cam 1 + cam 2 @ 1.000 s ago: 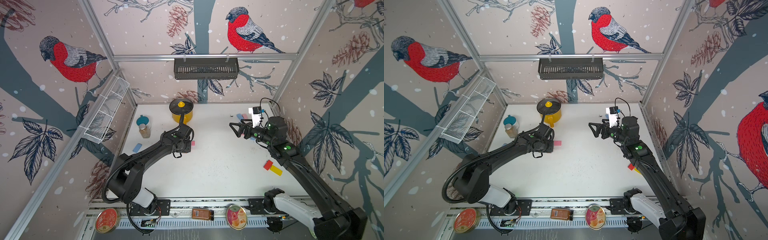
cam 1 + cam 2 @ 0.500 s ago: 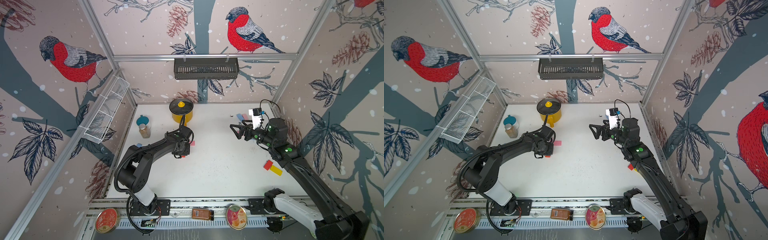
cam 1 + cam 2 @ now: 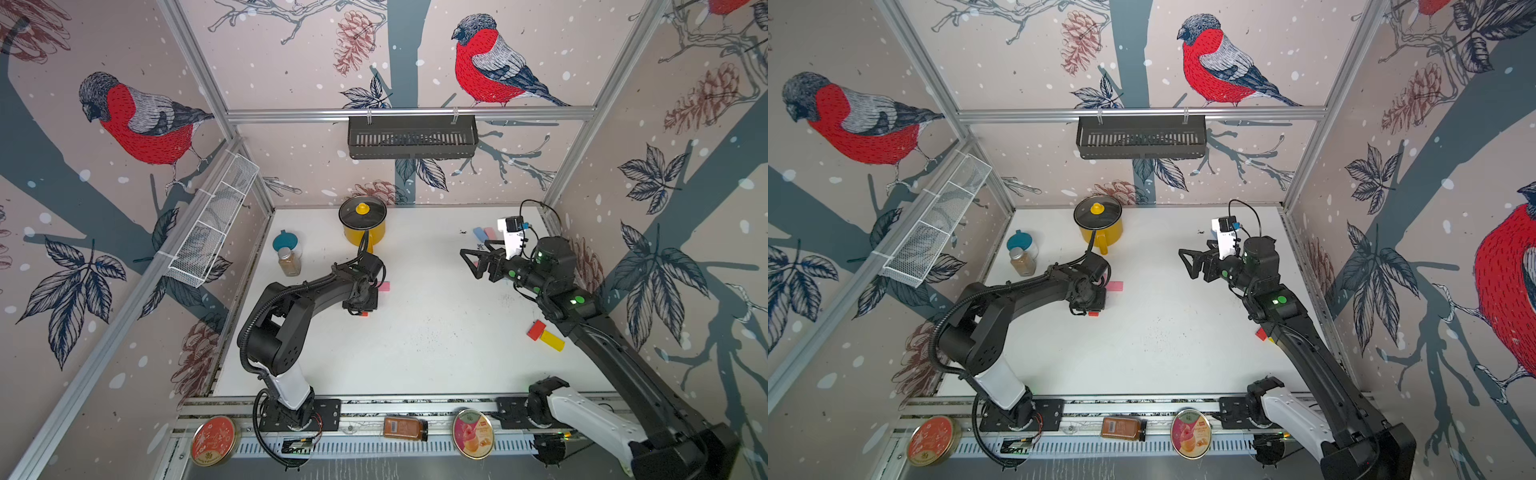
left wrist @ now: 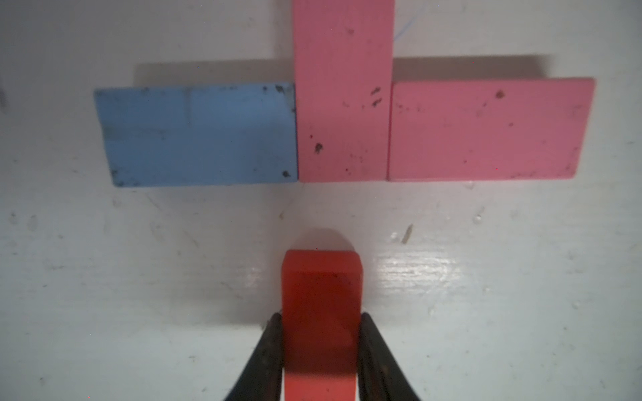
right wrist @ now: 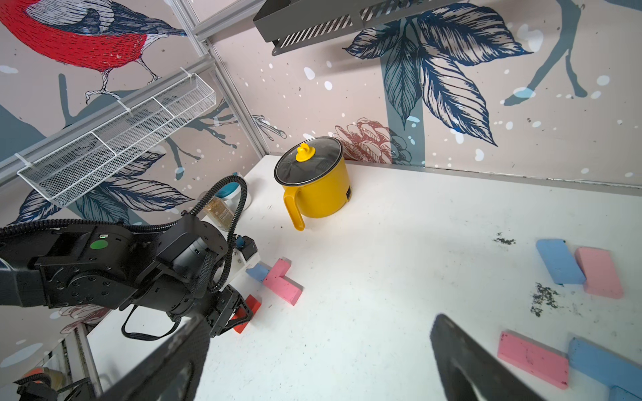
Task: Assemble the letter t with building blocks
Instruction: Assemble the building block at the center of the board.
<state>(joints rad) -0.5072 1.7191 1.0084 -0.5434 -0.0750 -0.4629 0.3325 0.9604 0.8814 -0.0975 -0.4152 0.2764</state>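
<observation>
In the left wrist view my left gripper point(image 4: 321, 317) is shut on a red block point(image 4: 321, 295), low over the white table. The block is in line with a long pink block point(image 4: 344, 90), with a gap of bare table between them. A blue block point(image 4: 198, 135) and a shorter pink block point(image 4: 486, 128) butt against the long one's two sides. In both top views the left gripper point(image 3: 361, 305) point(image 3: 1090, 305) hides most of this group; one pink end point(image 3: 384, 286) shows. My right gripper point(image 3: 471, 264) point(image 5: 319, 347) hangs open and empty above the table's right side.
Loose blocks lie at the right: blue and pink point(image 5: 559, 260) at the back, pink and blue point(image 5: 533, 357) under the right gripper, red point(image 3: 536, 330) and yellow point(image 3: 552, 340) by the right arm. A yellow pot point(image 3: 363, 224) and two jars point(image 3: 289, 261) stand at the back left.
The left gripper has drawn slightly toward the table's front with the red block, and the left arm's elbow has folded in. The right arm has hardly moved.
</observation>
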